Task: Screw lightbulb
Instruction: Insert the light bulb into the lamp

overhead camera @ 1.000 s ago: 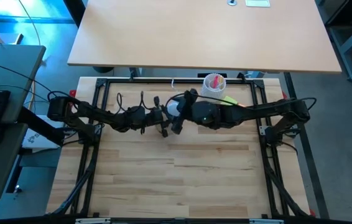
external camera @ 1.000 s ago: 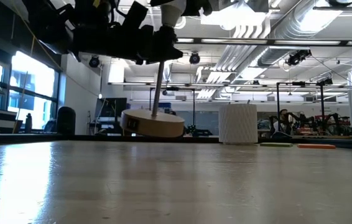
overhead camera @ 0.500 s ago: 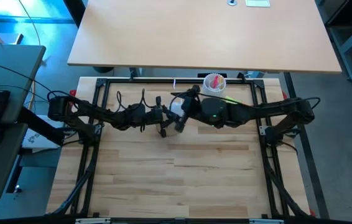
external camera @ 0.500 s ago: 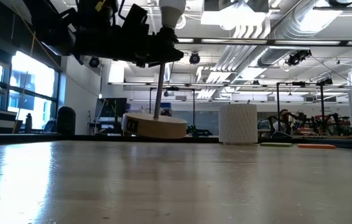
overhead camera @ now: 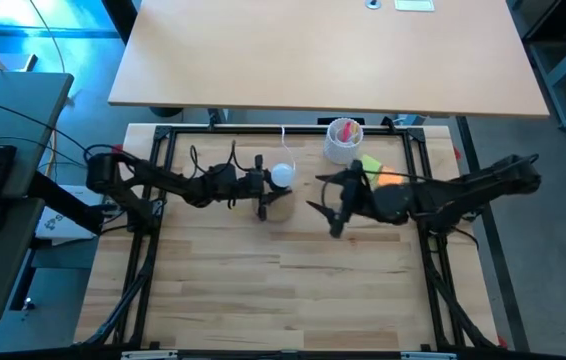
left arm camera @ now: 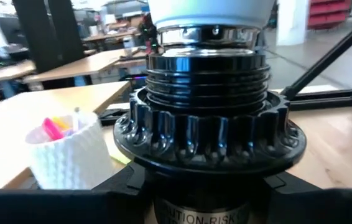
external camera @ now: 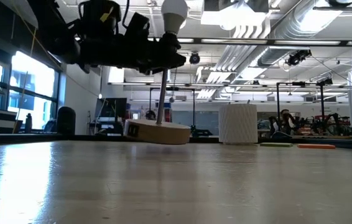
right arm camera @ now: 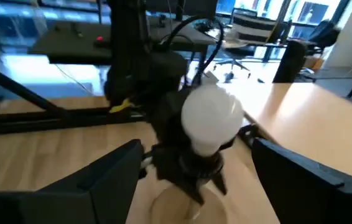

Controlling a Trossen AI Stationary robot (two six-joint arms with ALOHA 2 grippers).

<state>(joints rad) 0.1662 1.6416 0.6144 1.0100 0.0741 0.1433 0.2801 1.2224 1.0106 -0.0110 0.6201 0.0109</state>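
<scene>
Toward twelve o'clock on the tabletop (overhead camera: 263, 290), the left pincer (overhead camera: 260, 183) is reaching in level, clamping the socket (left arm camera: 208, 134) under the lightbulb (overhead camera: 281, 175), while the right pincer (overhead camera: 325, 208) is hovering nearly level just right of the middle, fingers apart, holding nothing.

Illumination is bright and even. In the low view, ceiling lamps (external camera: 238, 14) at 12 to 1 o'clock flare white, and windows (external camera: 14, 84) at 9 o'clock are overexposed. The desk (external camera: 176, 186) in the foreground carries a soft sheen and is blurred. In the high view, daylight on the floor at 10 o'clock glows blue. In the left wrist view, the socket (left arm camera: 208, 118) is sharp; the background is defocused. The right wrist view is soft throughout, with the bulb (right arm camera: 211, 118) glaring white.
</scene>
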